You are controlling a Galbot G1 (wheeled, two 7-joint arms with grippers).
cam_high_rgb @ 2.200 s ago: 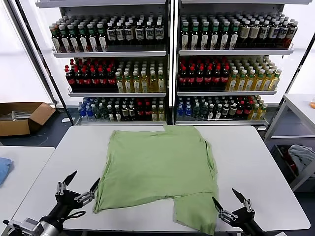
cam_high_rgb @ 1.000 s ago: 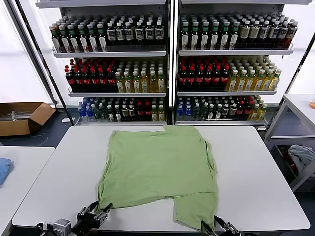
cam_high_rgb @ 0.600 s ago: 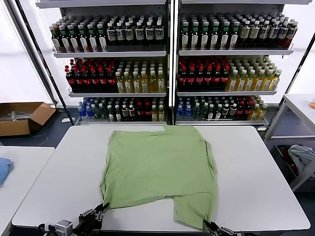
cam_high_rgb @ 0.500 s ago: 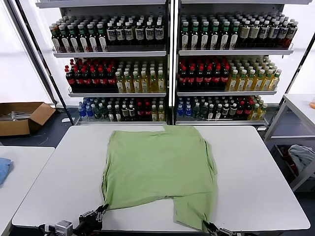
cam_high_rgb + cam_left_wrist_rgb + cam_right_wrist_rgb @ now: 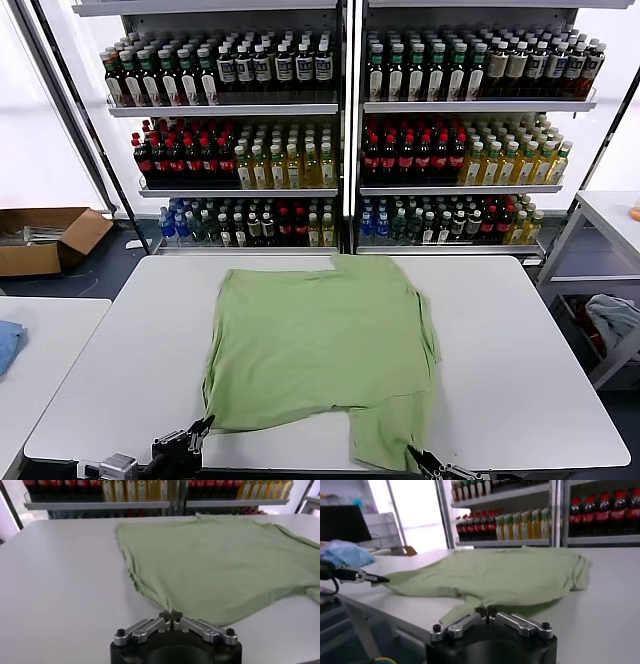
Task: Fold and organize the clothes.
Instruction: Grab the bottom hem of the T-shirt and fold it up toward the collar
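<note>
A light green shirt [image 5: 325, 350] lies spread plain side up on the white table [image 5: 120, 370]; no collar, buttons or checkered print show. My left gripper [image 5: 195, 432] is at the table's near edge, shut on the shirt's near left hem corner, as the left wrist view [image 5: 170, 615] shows, with the shirt [image 5: 220, 565] spreading away from it. My right gripper [image 5: 418, 460] is shut on the near right flap of the shirt, as the right wrist view [image 5: 485, 611] shows, where the shirt [image 5: 495, 575] lies beyond it.
Shelves of bottles [image 5: 340, 150] stand behind the table. A cardboard box [image 5: 45, 240] sits on the floor at the left. A side table with blue cloth [image 5: 8, 345] is at the left. A bin with cloth [image 5: 610, 320] is at the right.
Both grippers moved from open above the table to its near edge and shut on the shirt's near hem. The near left corner has since shifted slightly.
</note>
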